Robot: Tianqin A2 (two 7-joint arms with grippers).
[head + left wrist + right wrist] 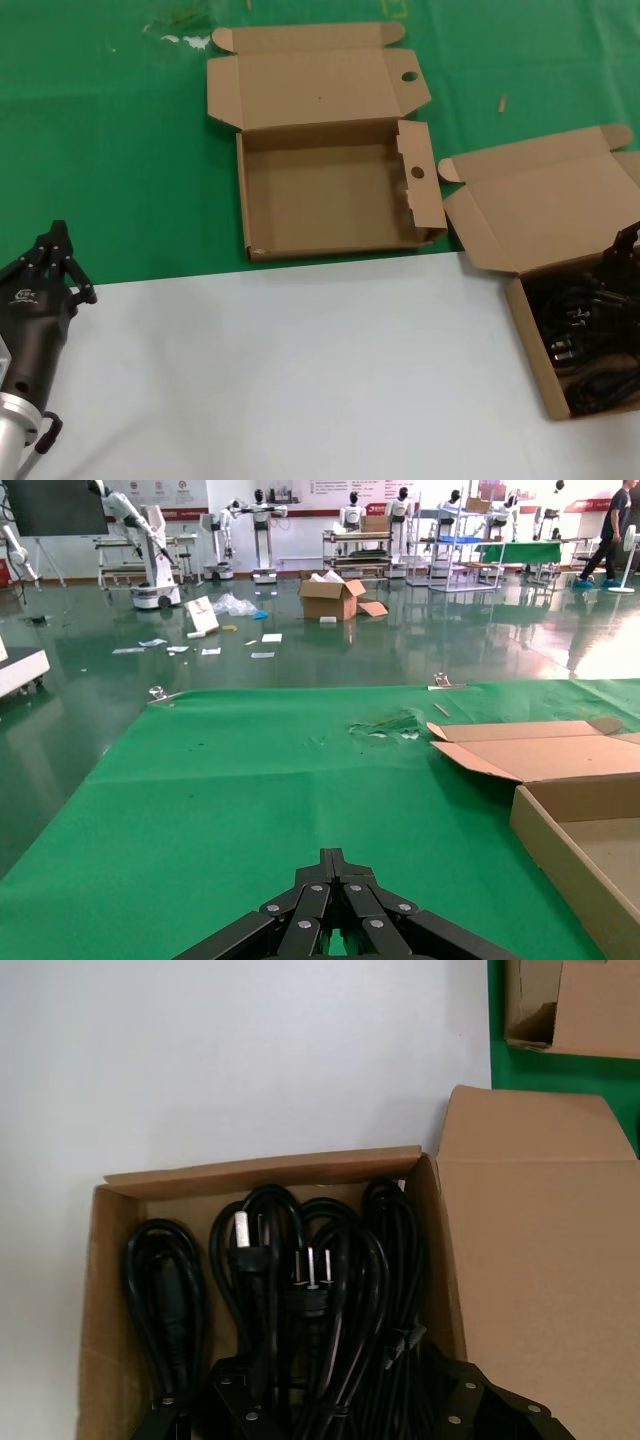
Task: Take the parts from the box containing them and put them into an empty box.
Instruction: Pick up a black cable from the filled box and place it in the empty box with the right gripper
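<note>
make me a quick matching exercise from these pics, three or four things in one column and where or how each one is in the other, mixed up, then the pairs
Things
1. power cables
2. box with round holes
3. left gripper
4. right gripper

Places or states
A. on the green cloth, nothing inside
B. low on the robot's left, over the white surface's edge
C. coiled in the plain-lidded box
D. over the cable box, at the right edge

Pairs: 1-C, 2-A, 3-B, 4-D

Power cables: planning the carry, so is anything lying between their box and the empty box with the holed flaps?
The cable box's open lid flap does. Between the power cables in their box and the empty box lie only that flap and bare table.
</note>
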